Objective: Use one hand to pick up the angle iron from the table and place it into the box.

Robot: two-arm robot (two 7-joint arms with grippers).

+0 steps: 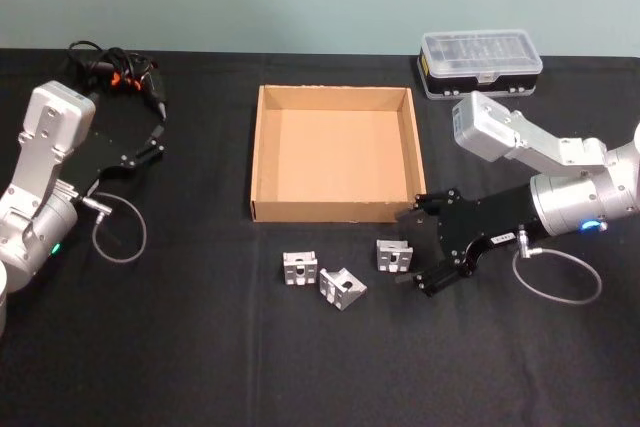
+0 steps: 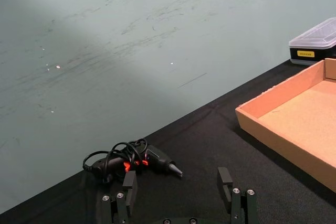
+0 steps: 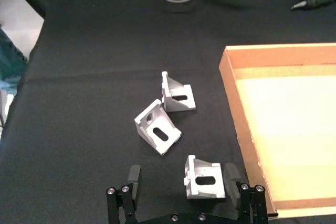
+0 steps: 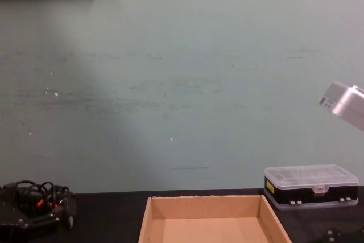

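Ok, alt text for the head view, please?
The right gripper, fingers open, flanks the rightmost angle iron of three on the black table, before the empty cardboard box. The left gripper rests parked at far left.

The flat black table (image 1: 200, 367) carries an open tan cardboard box (image 1: 257, 152) at its middle. Near the box's front wall lie the left angle iron (image 1: 300, 268), the middle angle iron (image 1: 342, 287) just beside it, and the right angle iron (image 1: 393, 255). A clear-lidded black case (image 1: 481, 62) sits at the far right, and a corded black hand tool (image 1: 122, 75) at the far left.
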